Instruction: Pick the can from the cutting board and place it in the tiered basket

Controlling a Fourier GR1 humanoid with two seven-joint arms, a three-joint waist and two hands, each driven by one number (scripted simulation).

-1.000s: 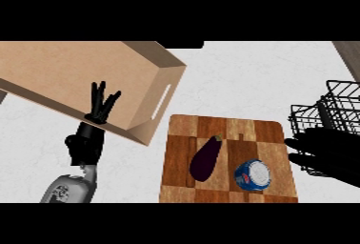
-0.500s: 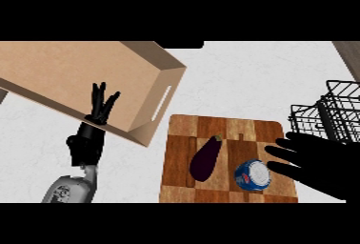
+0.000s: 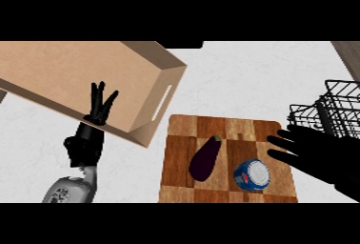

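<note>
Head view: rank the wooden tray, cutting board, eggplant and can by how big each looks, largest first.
1. Wooden tray, though it is tilted and may sit nearer the camera, and the picture's edge crops it.
2. Cutting board.
3. Eggplant.
4. Can, seen at a slant, so its round end and part of its side show.
</note>
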